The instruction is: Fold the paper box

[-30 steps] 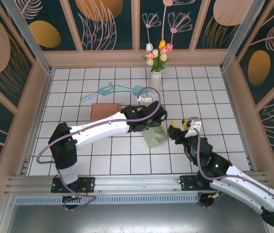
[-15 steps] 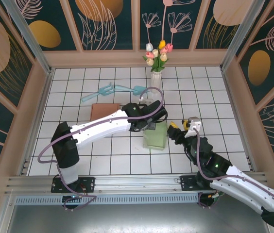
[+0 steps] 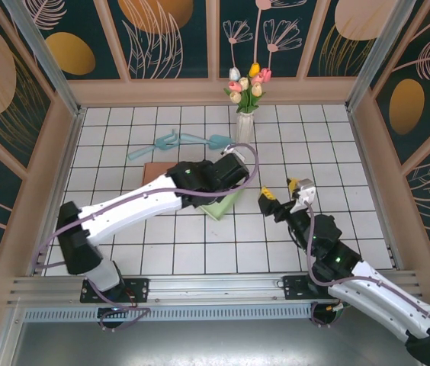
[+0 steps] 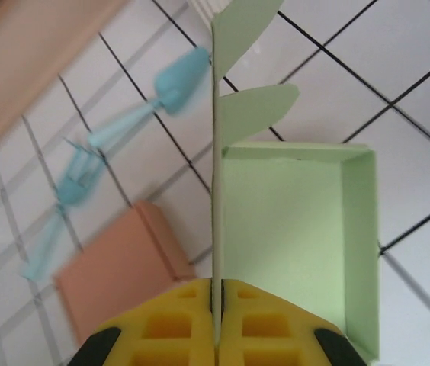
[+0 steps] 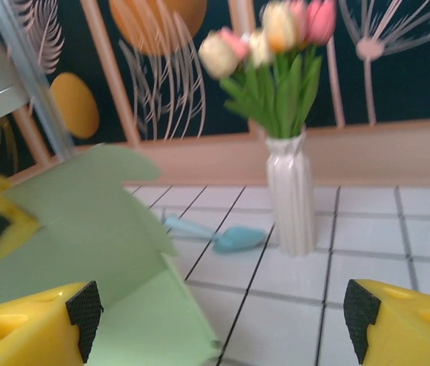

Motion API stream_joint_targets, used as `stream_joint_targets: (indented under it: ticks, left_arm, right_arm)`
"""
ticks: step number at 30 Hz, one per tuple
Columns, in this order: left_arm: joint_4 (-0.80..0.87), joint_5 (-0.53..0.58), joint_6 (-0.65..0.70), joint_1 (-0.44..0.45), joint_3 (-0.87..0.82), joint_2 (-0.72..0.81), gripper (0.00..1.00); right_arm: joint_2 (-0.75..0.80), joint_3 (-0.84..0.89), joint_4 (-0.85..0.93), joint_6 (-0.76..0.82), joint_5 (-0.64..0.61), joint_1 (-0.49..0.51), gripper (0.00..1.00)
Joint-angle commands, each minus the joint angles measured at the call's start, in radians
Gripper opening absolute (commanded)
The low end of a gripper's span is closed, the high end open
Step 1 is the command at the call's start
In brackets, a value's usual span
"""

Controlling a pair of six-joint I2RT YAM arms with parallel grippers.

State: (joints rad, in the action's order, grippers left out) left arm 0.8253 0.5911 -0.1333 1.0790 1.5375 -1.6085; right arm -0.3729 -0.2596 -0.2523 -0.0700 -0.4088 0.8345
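Observation:
The pale green paper box (image 3: pixel 227 203) lies tilted on the tiles at mid-table, its tray (image 4: pixel 299 229) open and one side wall standing edge-on with two rounded flaps (image 4: pixel 255 110). My left gripper (image 3: pixel 226 187) (image 4: pixel 216 284) is shut on that thin upright wall, its yellow pads pinching the card. My right gripper (image 3: pixel 280 192) (image 5: pixel 219 324) stands open just right of the box, nothing between its fingers (image 5: pixel 24 335). In the right wrist view the box's green panel (image 5: pixel 85 229) rises at the left, next to the left finger.
A pink flat box (image 3: pixel 162 174) (image 4: pixel 116 267) lies left of the green one. A blue spoon (image 3: pixel 200 139) (image 5: pixel 223 236) and blue fork (image 3: pixel 154 145) (image 4: pixel 70 191) lie behind. A white vase with tulips (image 3: pixel 245 122) (image 5: pixel 291 191) stands at the back centre. Wooden walls ring the table.
My left gripper has shut on the box's wall and drawn the box back and to the left, tilting it. My right gripper has opened wider and shifted slightly back.

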Motion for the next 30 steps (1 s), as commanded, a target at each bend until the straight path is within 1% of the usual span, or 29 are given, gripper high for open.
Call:
stream_joint_targets:
  ticks: [1, 3, 4, 5, 6, 7, 9, 12, 15, 17, 21, 24, 27, 29, 30]
  left_arm:
    - [-0.276, 0.076, 0.380, -0.002, -0.159, 0.130, 0.00]
    - [-0.344, 0.004, 0.488, -0.002, -0.245, 0.209, 0.00]
    - [-0.371, -0.029, 0.520, -0.002, -0.280, 0.241, 0.02]
    - [-0.417, -0.065, 0.552, -0.002, -0.324, 0.286, 0.04]
    - [-0.457, -0.104, 0.575, -0.003, -0.362, 0.330, 0.05]
    - [-0.485, -0.135, 0.589, -0.004, -0.391, 0.366, 0.04]
    - [-0.520, -0.198, 0.607, -0.003, -0.431, 0.430, 0.00]
    - [-0.498, -0.265, 0.616, -0.003, -0.425, 0.462, 0.00]
    - [-0.469, -0.275, 0.612, -0.003, -0.406, 0.448, 0.00]
    - [-0.460, -0.278, 0.607, -0.002, -0.404, 0.433, 0.00]
    - [-0.450, -0.294, 0.600, -0.002, -0.401, 0.402, 0.00]
    - [-0.445, -0.297, 0.598, -0.002, -0.402, 0.385, 0.00]
    - [-0.439, -0.320, 0.607, -0.002, -0.407, 0.378, 0.00]
    - [-0.437, -0.334, 0.609, -0.002, -0.409, 0.377, 0.00]
    - [-0.436, -0.340, 0.610, -0.003, -0.410, 0.377, 0.00]
  right_arm:
    - [-0.059, 0.021, -0.270, 0.163, 0.100, -0.101, 0.84]
    - [-0.148, -0.022, -0.281, 0.208, 0.215, -0.202, 0.84]
    - [-0.187, -0.058, -0.259, 0.211, 0.266, -0.252, 0.84]
    - [-0.234, -0.104, -0.225, 0.214, 0.355, -0.308, 0.83]
    - [-0.276, -0.147, -0.189, 0.235, 0.464, -0.371, 0.83]
    - [-0.308, -0.185, -0.158, 0.273, 0.561, -0.412, 0.82]
    - [-0.369, -0.271, -0.047, 0.413, 0.750, -0.466, 0.81]
    - [-0.406, -0.356, 0.145, 0.704, 0.898, -0.469, 0.79]
    - [-0.408, -0.377, 0.247, 0.890, 0.977, -0.469, 0.79]
    - [-0.417, -0.398, 0.312, 0.970, 1.014, -0.469, 0.80]
    - [-0.445, -0.455, 0.388, 1.041, 1.042, -0.468, 0.78]
    - [-0.463, -0.464, 0.383, 1.051, 1.035, -0.468, 0.76]
    - [-0.490, -0.458, 0.370, 1.064, 1.023, -0.449, 0.67]
    - [-0.501, -0.445, 0.356, 1.085, 1.009, -0.419, 0.63]
    - [-0.504, -0.439, 0.349, 1.092, 1.006, -0.405, 0.63]
